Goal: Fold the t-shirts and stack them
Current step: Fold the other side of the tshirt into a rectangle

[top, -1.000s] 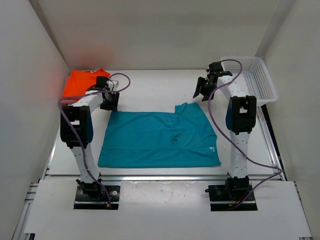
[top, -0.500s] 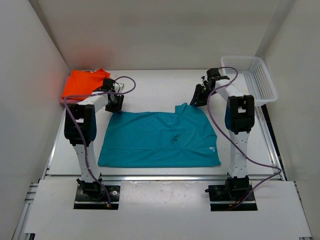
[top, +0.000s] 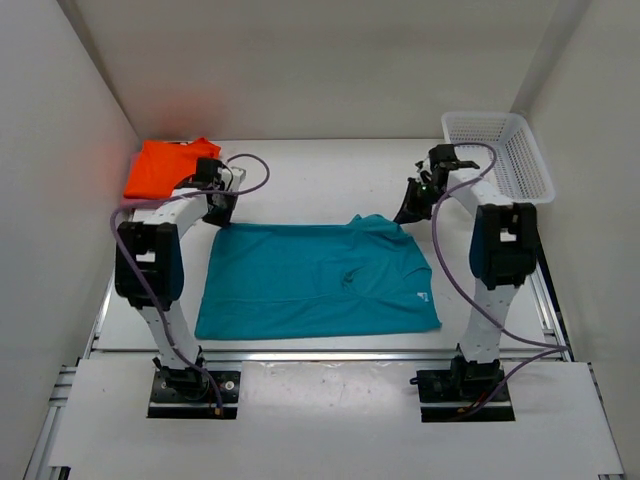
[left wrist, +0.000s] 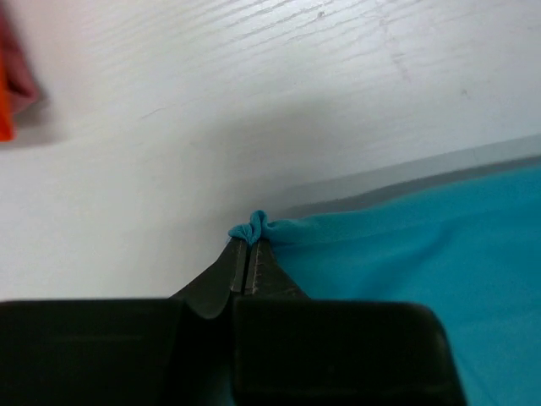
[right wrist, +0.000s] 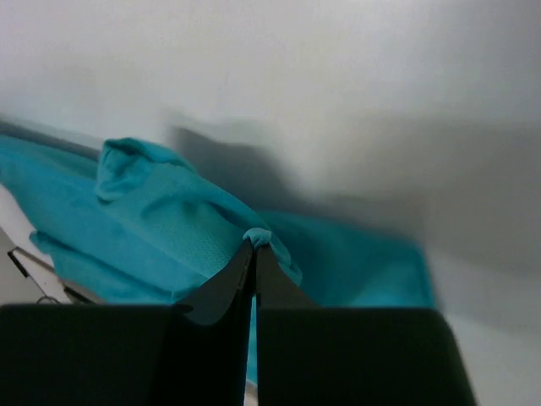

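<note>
A teal-blue t-shirt (top: 315,280) lies spread on the white table in the top view, with a white label near its near right corner. My left gripper (top: 222,212) is shut on the shirt's far left corner; a small bunch of teal cloth (left wrist: 252,228) pokes out past the left gripper (left wrist: 251,245) in its wrist view. My right gripper (top: 408,213) is shut on the far right corner, where the teal cloth (right wrist: 169,220) is pinched at the right gripper (right wrist: 254,247) and lifted slightly. An orange t-shirt (top: 165,166) lies folded at the far left.
A white lattice basket (top: 500,152) stands at the far right corner. White walls close in the table on the left, back and right. A strip of pink cloth (left wrist: 19,68) shows under the orange edge (left wrist: 4,110) in the left wrist view.
Both grippers moved to the teal shirt's far corners and shut on them. The right arm swung to the right, and the folded-over far right flap has been drawn outward.
</note>
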### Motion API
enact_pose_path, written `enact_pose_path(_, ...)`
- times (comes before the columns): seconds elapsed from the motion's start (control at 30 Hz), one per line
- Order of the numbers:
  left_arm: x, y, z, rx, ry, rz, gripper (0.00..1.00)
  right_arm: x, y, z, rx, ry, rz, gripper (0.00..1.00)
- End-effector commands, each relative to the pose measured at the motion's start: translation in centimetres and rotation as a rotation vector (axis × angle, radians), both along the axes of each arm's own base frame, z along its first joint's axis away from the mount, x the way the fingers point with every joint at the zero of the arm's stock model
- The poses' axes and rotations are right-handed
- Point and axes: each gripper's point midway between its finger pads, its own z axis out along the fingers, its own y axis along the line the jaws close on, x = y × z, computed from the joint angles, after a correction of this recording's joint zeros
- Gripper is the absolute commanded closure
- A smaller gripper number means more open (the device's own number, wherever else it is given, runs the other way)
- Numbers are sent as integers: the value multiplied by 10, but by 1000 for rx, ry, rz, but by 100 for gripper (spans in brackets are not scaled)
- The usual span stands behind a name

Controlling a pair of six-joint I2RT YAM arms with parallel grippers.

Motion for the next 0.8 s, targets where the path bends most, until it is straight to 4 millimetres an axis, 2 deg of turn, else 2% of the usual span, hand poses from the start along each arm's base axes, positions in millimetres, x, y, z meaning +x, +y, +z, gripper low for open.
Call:
enact_pose_path(0.0,-3,8,58,56,-135,-64,100,-24,1,62,20,-138,15,100)
enact_pose_path(0.03,-10,7,53,68,-118,-85,100,-30,7,67,38,-151,28,100)
enact_pose_path(0.07,-13,5,60,71,-132,-97,100,-40,7,68,45,-155,28,100)
enact_pose_path(0.1,-22,12,59,93,-119,-94,100,-53,10,70,47,-158,38,100)
enact_pose_path(0.13,-28,10,54,101,-104,-105,100,-58,12,70,48,-165,42,100)
enact_pose_path(0.2,-38,10,56,112,-108,-117,100,-79,12,65,58,-147,24,100)
enact_pose_path(0.23,-48,7,55,126,-99,-140,100,-82,9,62,57,-149,20,100)
enact_pose_path(0.27,-59,9,44,141,-66,-148,100,-94,8,57,60,-132,11,100)
enact_pose_path(0.3,-63,6,50,149,-78,-164,100,-104,5,52,58,-125,-2,100)
enact_pose_path(0.37,-79,3,41,195,-61,-200,100,-117,7,50,63,-136,2,100)
enact_pose_path(0.43,-90,-2,46,229,-88,-226,100,-133,9,44,78,-126,10,100)
enact_pose_path(0.47,-98,0,38,259,-74,-235,100,-137,12,43,84,-127,17,100)
enact_pose_path(0.63,-111,11,45,323,-145,-214,100,-166,13,24,91,-90,15,100)
enact_pose_path(0.77,-120,19,36,375,-143,-237,100,-169,9,24,97,-113,-7,100)
